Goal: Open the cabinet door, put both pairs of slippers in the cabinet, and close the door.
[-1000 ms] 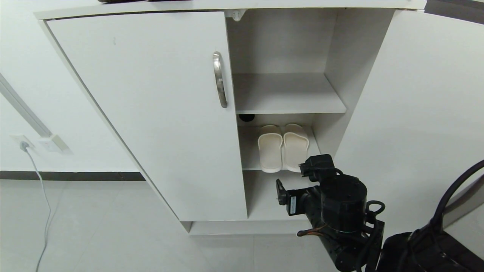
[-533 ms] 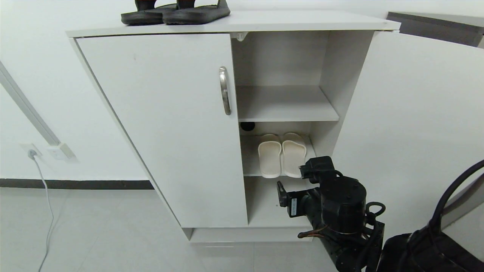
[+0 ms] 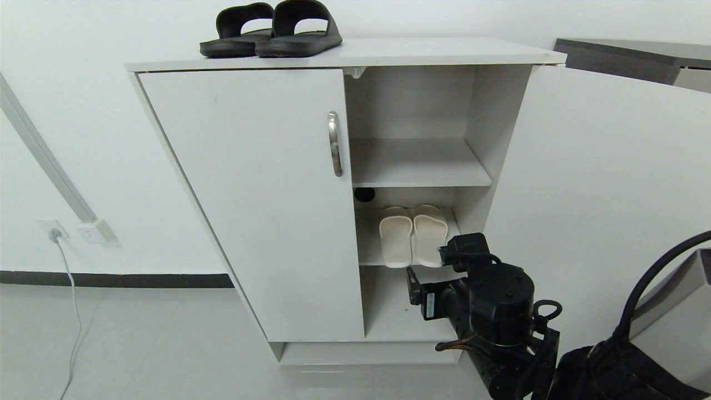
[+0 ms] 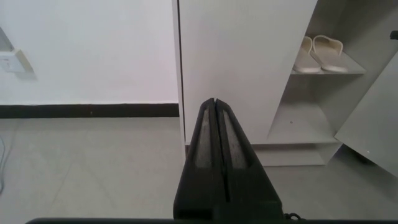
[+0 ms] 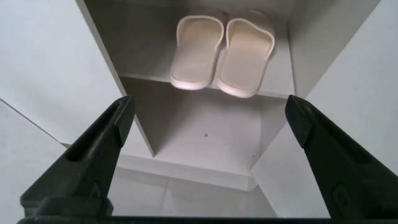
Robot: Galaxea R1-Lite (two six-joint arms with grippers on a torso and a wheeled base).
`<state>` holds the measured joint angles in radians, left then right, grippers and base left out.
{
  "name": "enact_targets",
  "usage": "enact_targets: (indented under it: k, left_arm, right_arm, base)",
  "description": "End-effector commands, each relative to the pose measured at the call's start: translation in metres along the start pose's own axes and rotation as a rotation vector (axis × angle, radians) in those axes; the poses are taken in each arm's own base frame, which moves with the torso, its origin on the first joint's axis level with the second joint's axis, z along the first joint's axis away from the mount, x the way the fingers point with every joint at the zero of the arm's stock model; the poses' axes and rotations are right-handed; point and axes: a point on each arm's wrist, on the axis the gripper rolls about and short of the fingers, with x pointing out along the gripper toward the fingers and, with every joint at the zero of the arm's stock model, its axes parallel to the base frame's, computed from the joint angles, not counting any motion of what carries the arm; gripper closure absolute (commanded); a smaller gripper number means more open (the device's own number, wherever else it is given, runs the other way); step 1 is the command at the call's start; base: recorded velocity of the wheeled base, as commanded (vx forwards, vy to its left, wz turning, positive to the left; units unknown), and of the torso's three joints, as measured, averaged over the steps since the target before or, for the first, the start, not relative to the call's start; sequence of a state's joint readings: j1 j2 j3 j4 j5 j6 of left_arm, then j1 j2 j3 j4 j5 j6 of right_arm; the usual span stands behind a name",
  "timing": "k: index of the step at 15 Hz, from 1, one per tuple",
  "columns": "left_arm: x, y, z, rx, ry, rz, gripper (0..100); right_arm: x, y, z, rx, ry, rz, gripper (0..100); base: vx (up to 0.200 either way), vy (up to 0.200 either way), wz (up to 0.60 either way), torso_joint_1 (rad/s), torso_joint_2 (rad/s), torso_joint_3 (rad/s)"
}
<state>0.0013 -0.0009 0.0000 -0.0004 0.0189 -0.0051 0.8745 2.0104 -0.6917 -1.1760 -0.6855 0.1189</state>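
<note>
The white cabinet (image 3: 344, 55) has its right door (image 3: 600, 194) swung wide open and its left door (image 3: 250, 194) shut. A pair of white slippers (image 3: 414, 236) lies side by side on the middle shelf, also seen as white slippers (image 5: 222, 53). On the cabinet's top sits a pair of black slippers (image 3: 272, 28). My right arm (image 3: 489, 300) is low in front of the open compartment; the right gripper (image 5: 209, 102) is open and empty, facing the shelf from in front. My left gripper (image 4: 213, 104) is shut and empty, well above the floor in front of the left door (image 4: 242, 62).
The top shelf (image 3: 416, 166) and bottom shelf (image 3: 394, 322) are bare. A metal handle (image 3: 334, 143) is on the shut door. A wall socket with a cable (image 3: 53, 233) is at the left. A grey box (image 3: 677, 316) stands at the right behind the open door.
The head camera has shifted, bringing the cabinet's top and the black slippers into view. The slippers, doors and right arm have not visibly moved.
</note>
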Motion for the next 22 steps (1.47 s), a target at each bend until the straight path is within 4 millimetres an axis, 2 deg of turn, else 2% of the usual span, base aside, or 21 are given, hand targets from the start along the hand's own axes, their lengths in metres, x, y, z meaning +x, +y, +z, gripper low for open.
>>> enact_targets:
  k: [1, 5, 22]
  left_arm:
    - [0.0001, 0.0, 0.0001, -0.001, 0.0, 0.001, 100]
    - [0.0001, -0.0001, 0.0001, -0.001, 0.0, -0.002, 100]
    - [0.0001, -0.0001, 0.0, -0.001, 0.001, -0.003, 100]
  right_arm:
    - [0.0021, 0.0004, -0.0047, -0.009, 0.01, -0.003, 0]
    - [0.0025, 0.0001, -0.0051, -0.013, 0.012, -0.005, 0]
    - [0.0029, -0.0004, -0.0052, -0.019, 0.013, -0.006, 0]
  base:
    - [0.0, 0.0, 0.0, 0.0, 0.0, 0.0]
    - [0.0, 0.0, 0.0, 0.0, 0.0, 0.0]
    - [0.0, 0.2, 0.0, 0.003, 0.0, 0.002]
